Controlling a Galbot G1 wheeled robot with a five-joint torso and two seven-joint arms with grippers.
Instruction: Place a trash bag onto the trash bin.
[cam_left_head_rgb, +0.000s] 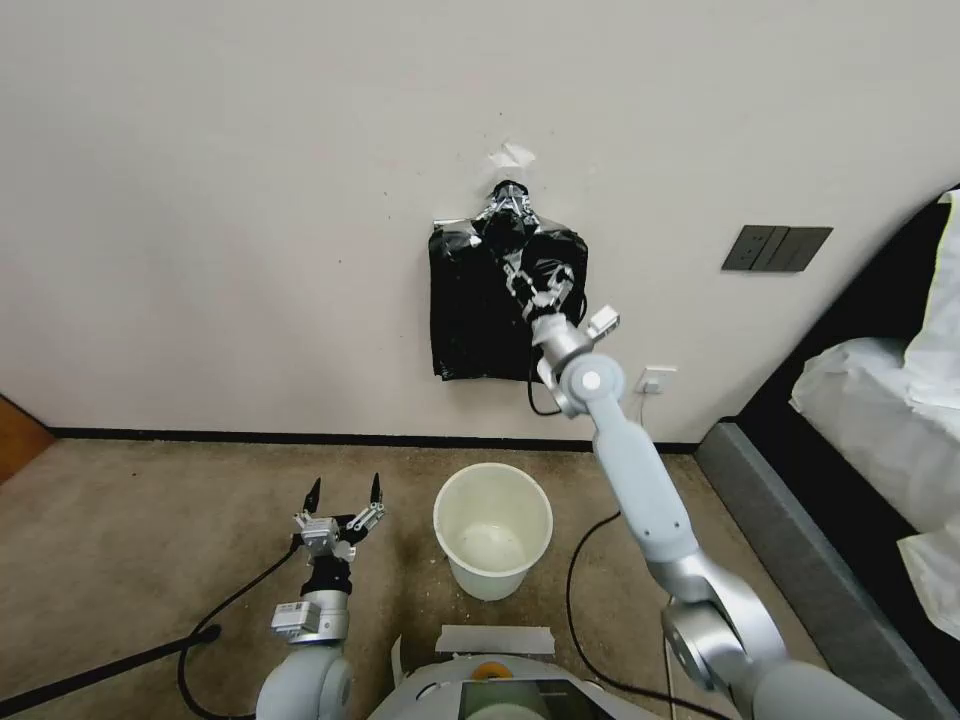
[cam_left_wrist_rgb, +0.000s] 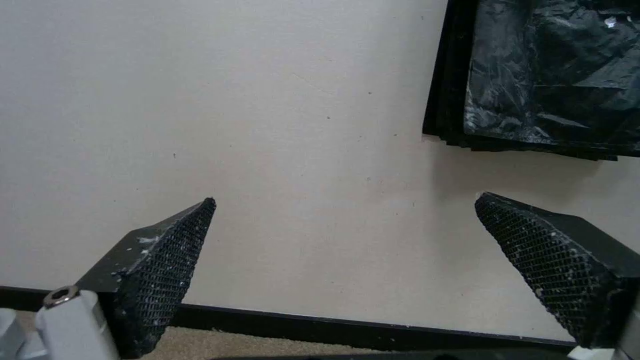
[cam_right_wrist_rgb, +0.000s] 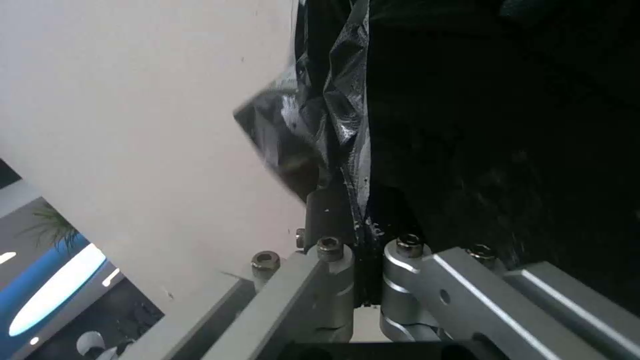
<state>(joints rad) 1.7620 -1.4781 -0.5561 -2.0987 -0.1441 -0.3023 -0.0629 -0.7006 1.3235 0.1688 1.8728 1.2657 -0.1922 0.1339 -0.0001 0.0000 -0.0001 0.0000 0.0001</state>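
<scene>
Trash bag (cam_left_head_rgb: 545, 262): front sheet of the black stack hanging on the wall, above and behind the trash bin; glossy and crinkled where it lifts off the flat bundle, which suggests it is being peeled away as a single sheet.

Bundle of bags (cam_left_head_rgb: 470, 320): flat black rectangle, gathered and taped at its top to the wall above the bin, so that sheets hang free and can be taken from the front.

Right gripper (cam_left_head_rgb: 540, 290): raised to the stack, above the bin; the right wrist view shows its fingers (cam_right_wrist_rgb: 333, 200) pressed together with a fold of black film pinched between them. A pinch on the face of the stack, rather than at its taped top, probably serves to separate one bag.

Trash bin (cam_left_head_rgb: 493, 530): cream-white round bucket, upright on the carpet below the stack and near the wall, unlined; its open mouth faces up to receive the bag.

Left gripper (cam_left_head_rgb: 345, 500): low, just beside the bin on the robot's left, fingers spread wide and pointing toward the wall, holding nothing; likely waiting to help open the bag.

Stage (judged): bag gripped but not yet freed; the bin is not yet lined.

Risk (judged): thin film may tear or drag a second sheet along.
</scene>
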